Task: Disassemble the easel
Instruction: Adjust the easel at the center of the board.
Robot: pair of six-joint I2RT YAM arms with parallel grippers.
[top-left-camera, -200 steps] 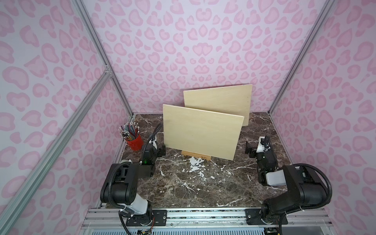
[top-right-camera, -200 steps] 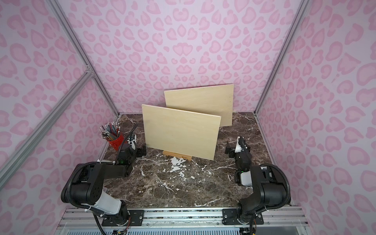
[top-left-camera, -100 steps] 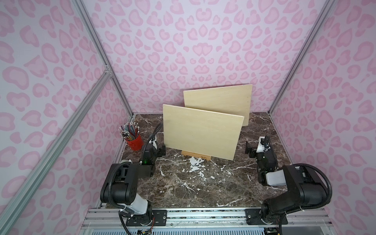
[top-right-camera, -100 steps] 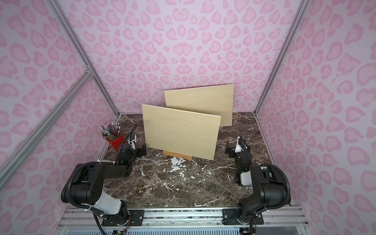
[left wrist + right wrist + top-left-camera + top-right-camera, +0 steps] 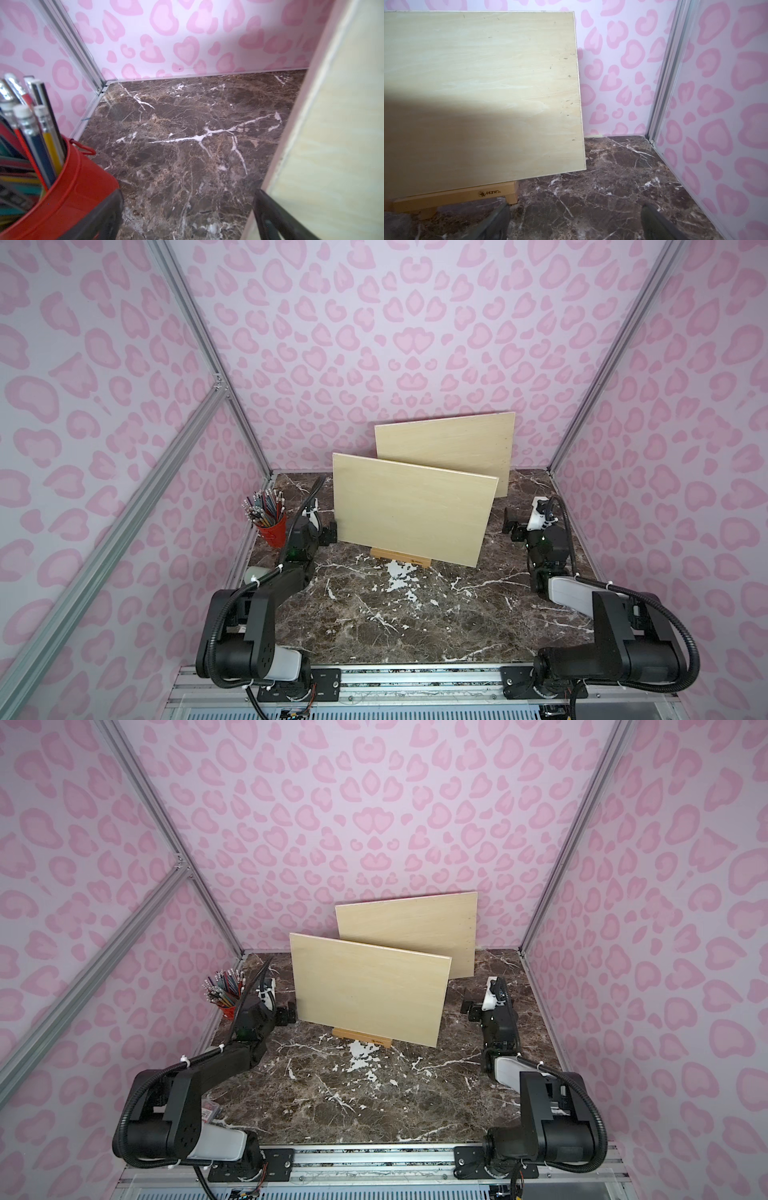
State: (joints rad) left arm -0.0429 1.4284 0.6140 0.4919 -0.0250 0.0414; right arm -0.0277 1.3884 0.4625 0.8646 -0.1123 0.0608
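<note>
Nothing visibly changed around the board [image 5: 411, 510] or easel [image 5: 400, 563].

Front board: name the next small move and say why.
Probably bring the right gripper in to the right edge of the front board. It rests on the easel, both grippers are open, and the left gripper sits at its left edge, but the right one stands apart from the right edge, so a two-sided lift isn't ready.
</note>
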